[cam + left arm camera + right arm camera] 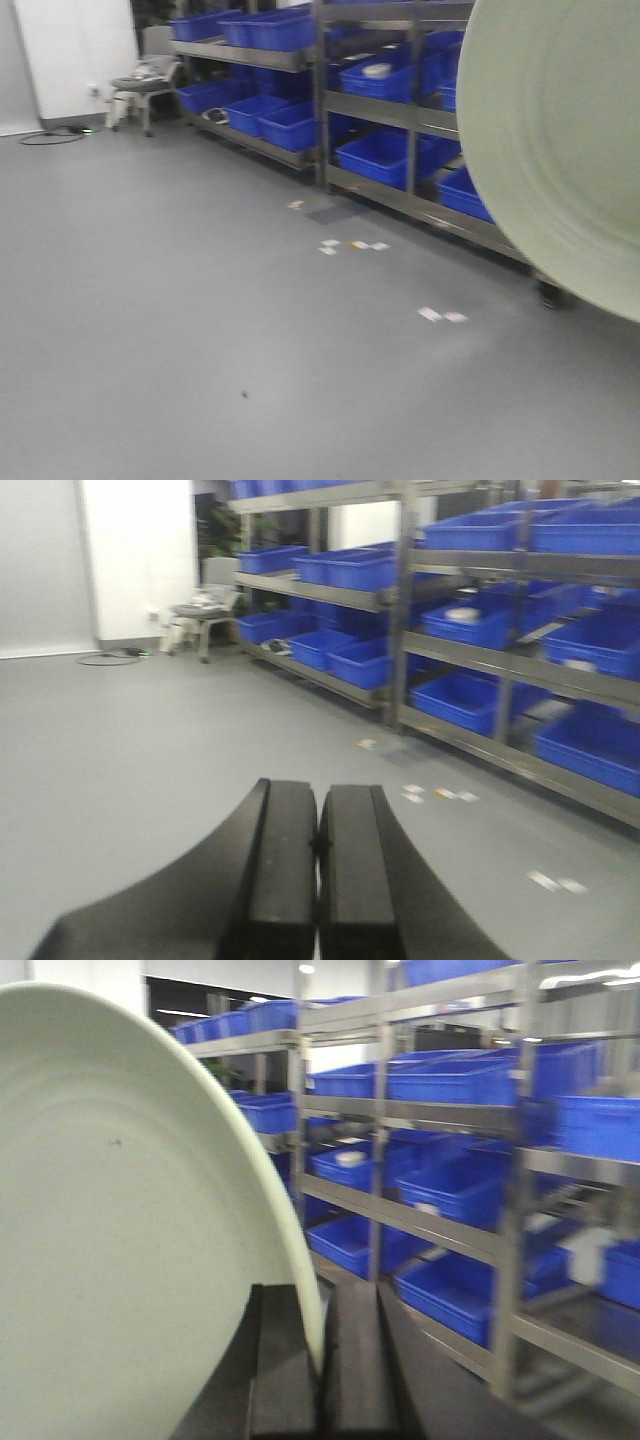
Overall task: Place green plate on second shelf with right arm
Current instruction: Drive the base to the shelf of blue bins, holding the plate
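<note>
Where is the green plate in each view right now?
Front: the plate fills the right edge, in front of the rack.
Left wrist: not in it; the left fingers are shut on nothing.
Right wrist: the plate fills the left half, its rim pinched between the right fingers.
Shared landmark: the blue bin holding a white item.

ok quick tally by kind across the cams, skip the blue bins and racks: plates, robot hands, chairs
green plate: 1
hands: 2 (left hand shut with nothing in it, right hand shut on the plate's rim)
chair: 1
total: 4
</note>
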